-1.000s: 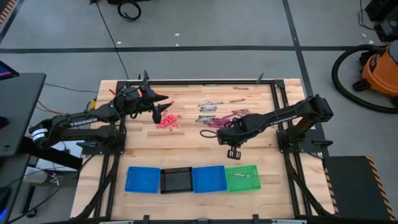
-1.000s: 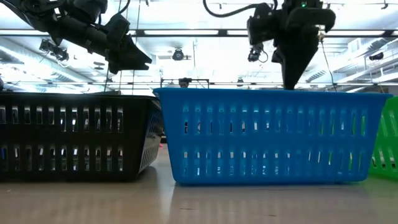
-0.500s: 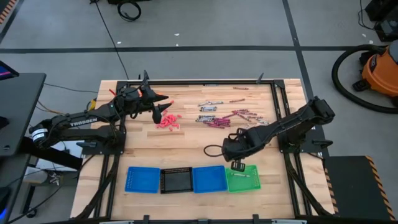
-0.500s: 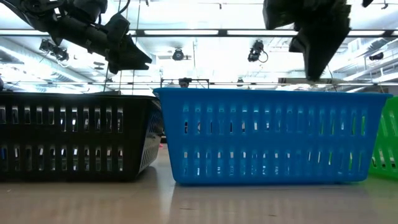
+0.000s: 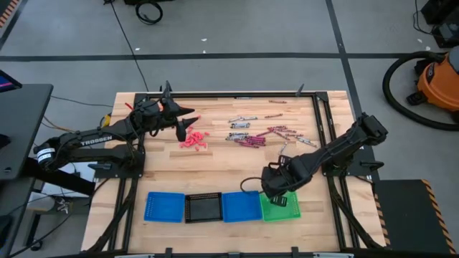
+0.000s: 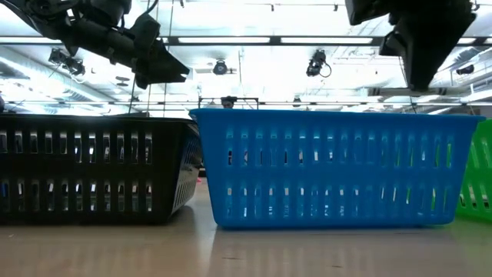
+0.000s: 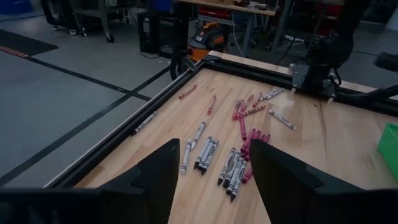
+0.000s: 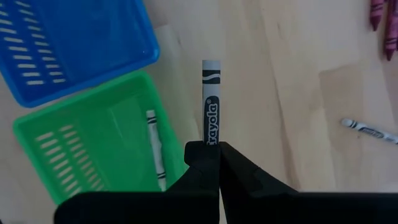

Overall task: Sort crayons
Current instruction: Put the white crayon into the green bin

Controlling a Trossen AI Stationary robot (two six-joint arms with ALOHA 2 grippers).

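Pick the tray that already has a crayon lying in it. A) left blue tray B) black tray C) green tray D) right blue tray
C: the right wrist view shows one grey crayon lying inside the green tray, while the blue tray beside it shows none.

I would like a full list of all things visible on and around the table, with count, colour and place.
grey crayon: one, held in the right fingers, at the green tray's edge
white crayon: one, inside the green tray
green tray: one, right end of the tray row
blue trays: two, either side of the black tray
black tray: one, second from left
grey and maroon crayons: many, loose on the far middle of the table
red pieces: a small pile, below the left gripper
orange vacuum: one, floor, far right
left gripper: open, empty, waiting
right gripper: shut on the grey crayon
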